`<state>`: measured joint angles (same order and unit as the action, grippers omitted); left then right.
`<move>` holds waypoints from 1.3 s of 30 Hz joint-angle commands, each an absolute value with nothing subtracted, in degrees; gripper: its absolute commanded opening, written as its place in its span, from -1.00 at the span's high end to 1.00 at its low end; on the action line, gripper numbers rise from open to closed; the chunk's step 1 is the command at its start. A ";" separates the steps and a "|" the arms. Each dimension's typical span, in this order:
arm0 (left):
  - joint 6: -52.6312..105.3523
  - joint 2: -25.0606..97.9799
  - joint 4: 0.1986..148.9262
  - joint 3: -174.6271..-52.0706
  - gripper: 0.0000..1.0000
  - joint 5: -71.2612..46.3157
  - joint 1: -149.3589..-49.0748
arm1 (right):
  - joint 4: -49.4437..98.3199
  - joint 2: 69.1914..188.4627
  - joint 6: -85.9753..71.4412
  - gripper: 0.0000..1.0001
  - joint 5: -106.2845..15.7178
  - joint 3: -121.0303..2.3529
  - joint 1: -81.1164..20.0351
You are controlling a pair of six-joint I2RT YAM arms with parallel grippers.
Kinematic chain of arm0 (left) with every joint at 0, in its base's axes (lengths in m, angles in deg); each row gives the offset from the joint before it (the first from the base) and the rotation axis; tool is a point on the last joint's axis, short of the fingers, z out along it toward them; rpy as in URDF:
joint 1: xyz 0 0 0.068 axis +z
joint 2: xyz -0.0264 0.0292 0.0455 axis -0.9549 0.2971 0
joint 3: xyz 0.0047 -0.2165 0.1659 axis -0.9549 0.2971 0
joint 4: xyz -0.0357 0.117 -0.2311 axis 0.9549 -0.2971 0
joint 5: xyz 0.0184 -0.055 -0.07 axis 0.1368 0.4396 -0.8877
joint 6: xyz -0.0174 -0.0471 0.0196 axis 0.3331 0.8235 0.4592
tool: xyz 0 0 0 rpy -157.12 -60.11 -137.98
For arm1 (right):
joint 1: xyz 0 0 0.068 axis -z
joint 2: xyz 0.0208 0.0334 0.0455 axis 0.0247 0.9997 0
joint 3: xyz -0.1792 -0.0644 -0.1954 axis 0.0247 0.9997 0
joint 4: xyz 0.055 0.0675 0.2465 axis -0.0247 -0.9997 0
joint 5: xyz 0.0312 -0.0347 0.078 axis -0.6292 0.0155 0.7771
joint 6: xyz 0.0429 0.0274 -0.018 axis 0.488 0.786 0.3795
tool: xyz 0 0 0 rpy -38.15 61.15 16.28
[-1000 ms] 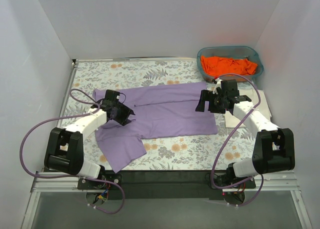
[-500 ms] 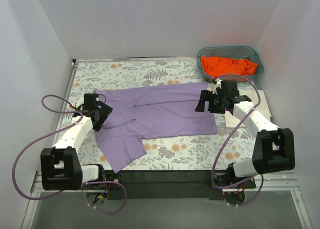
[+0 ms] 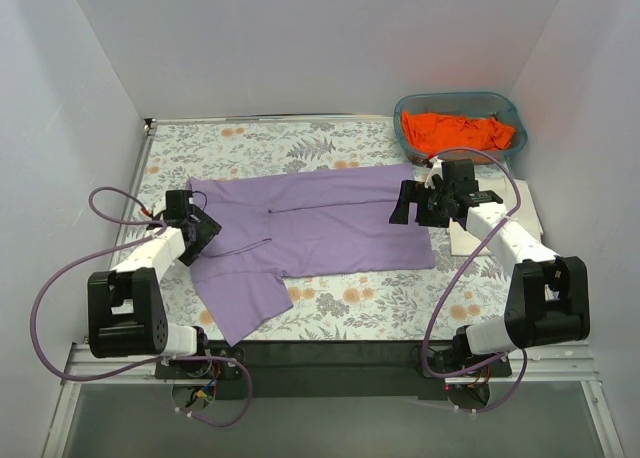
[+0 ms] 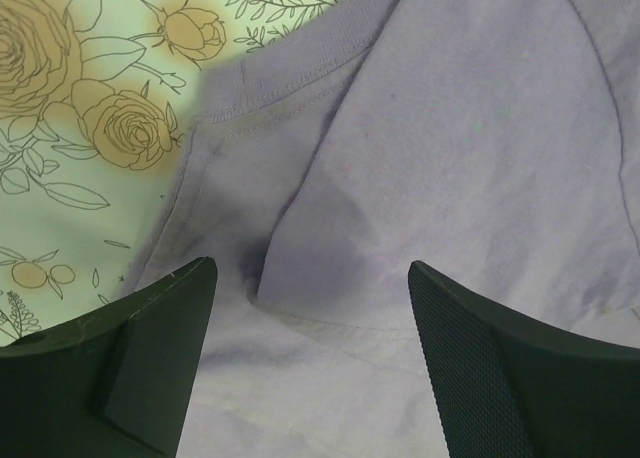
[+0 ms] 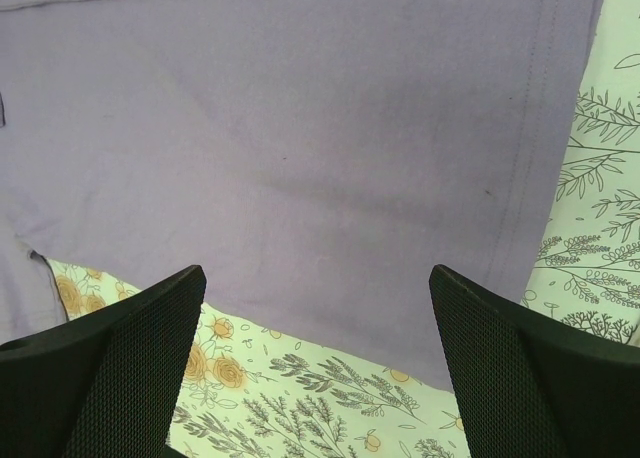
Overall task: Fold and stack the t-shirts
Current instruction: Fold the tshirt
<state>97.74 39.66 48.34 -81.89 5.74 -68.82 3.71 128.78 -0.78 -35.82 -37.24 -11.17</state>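
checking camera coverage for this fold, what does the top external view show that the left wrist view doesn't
Only the top external view: the full outline of the lavender-purple cloth t-shirt, the bright orange t-shirt in the teal plastic basket, the cream-white folded t-shirt and the right gripper.
Only the left wrist view: a stitched seam and a raised crease ahead of the left gripper, whose fingers are wide apart.
Both: purple cloth lying on the floral-patterned tablecloth.
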 commanded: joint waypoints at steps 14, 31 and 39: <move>97.31 38.23 44.95 -83.98 -0.13 0.36 -68.68 | 3.50 128.69 -1.07 -0.66 -35.52 -37.32 -11.08; 101.17 33.22 37.14 -84.16 0.62 0.53 -68.67 | 3.41 127.99 -1.25 -0.66 -35.87 -36.88 -10.99; 103.20 28.56 32.91 -81.87 0.45 7.12 -68.67 | 3.50 128.17 -1.16 -0.66 -35.61 -37.14 -10.99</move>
<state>101.80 31.23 35.66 -82.52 2.71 -68.82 3.71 128.78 -0.78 -36.04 -37.24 -11.17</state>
